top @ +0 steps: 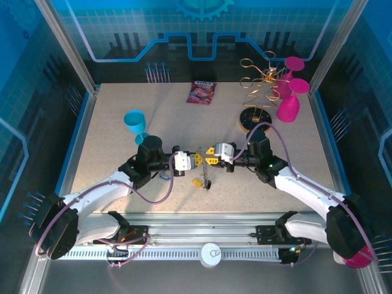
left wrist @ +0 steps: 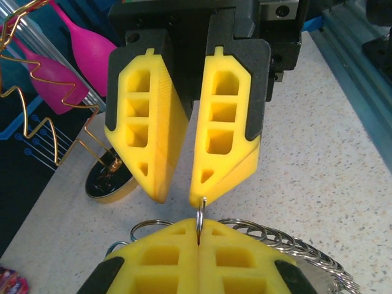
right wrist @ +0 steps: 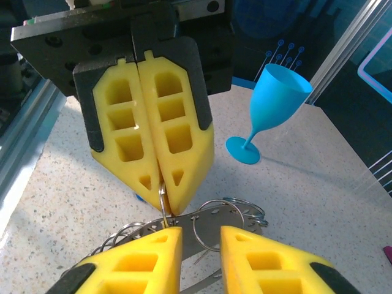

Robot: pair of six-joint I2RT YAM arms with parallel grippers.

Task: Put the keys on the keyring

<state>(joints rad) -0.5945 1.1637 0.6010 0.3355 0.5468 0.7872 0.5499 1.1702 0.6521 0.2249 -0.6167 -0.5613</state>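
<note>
- The left tool [left wrist: 199, 225] is clenched. Its yellow ribbed fingers press flat together on a small silver metal ring [left wrist: 199, 215], which stands edge-on out of their tips. Pinching it at the very tip probably leaves most of the ring free for threading.
- The right tool [right wrist: 201, 233] faces it nose to nose with its fingers parted, grasping nothing. In the left wrist view one of its fingertips touches the top of the pinched ring. That looks like lining up to pry or take the ring, not a grip.
- The keyring [left wrist: 300, 248], a flat metal plate with many small silver rings along its edge, hangs just under and beside the left tool's tips. I cannot tell whether the pinched ring is part of it or belongs to a key.
- A tiny key with a yellow plastic head [top: 197, 182] shows just nearer than the two tools in the overhead view, beside a short run of chain. It is too small to tell whether it hangs from the loop or lies loose.
- The two tools meet over the middle of the speckled beige counter [top: 141, 116], likely because both arms reach that spot equally well.
- A turquoise plastic wine glass [right wrist: 269, 104] stands upright behind the left arm.
- A gold wire rack [top: 260, 82] carrying pink glasses [top: 288, 104] sits at the far right, well apart from the work.
</note>
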